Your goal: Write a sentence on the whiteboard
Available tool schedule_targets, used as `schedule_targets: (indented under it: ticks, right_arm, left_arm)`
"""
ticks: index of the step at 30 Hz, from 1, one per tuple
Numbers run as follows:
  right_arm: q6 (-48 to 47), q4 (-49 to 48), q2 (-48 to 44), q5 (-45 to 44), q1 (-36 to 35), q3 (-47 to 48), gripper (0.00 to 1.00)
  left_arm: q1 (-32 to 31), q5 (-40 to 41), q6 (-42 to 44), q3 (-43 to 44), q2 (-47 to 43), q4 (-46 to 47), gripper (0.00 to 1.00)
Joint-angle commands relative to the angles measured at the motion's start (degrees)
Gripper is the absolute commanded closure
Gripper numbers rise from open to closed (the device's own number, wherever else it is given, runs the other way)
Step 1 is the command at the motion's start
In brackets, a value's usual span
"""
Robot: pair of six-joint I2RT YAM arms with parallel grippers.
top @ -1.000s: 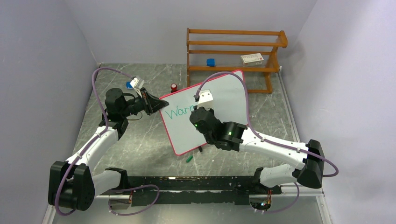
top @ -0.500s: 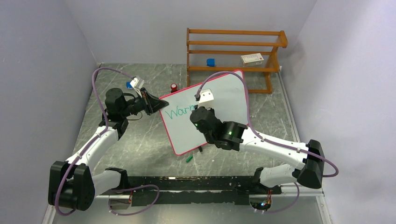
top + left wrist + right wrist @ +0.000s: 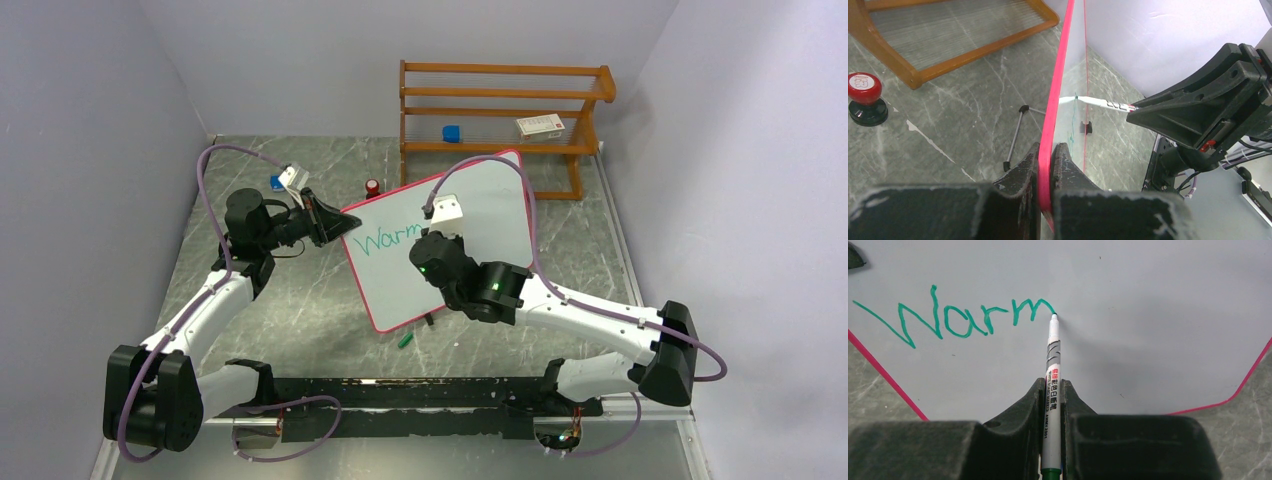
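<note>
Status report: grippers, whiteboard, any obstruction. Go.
Left gripper shut on whiteboard frame, board propped up. Right gripper shut on green marker, tip on board at end of "Warm". Board bare ahead of tip.

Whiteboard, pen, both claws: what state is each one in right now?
whiteboard: propped up at a slant, "Warm" written on it in green.
marker: uncapped, tip touching the board just after the "m".
left gripper: shut on the whiteboard's pink edge.
right gripper: shut on the marker.
red stamp: standing upright.
</note>
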State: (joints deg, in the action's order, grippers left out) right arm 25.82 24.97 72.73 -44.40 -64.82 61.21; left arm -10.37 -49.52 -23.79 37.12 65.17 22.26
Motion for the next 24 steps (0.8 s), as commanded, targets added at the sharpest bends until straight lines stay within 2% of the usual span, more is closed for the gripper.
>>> schedule_targets:
  ticks: [1,24]
  right_arm:
    - [1.68,0.98,-0.49,0.45,0.66,-1.01,1.00]
    - [-0.70,0.28,-3.65,-1.17,0.66,0.00,1.00]
  left_arm:
    - [-1.06,4.34,11.41,-1.62,2.33,-8.37,0.95]
    - [-1.06,4.78,11.67,-1.44,2.33,-8.90,0.95]
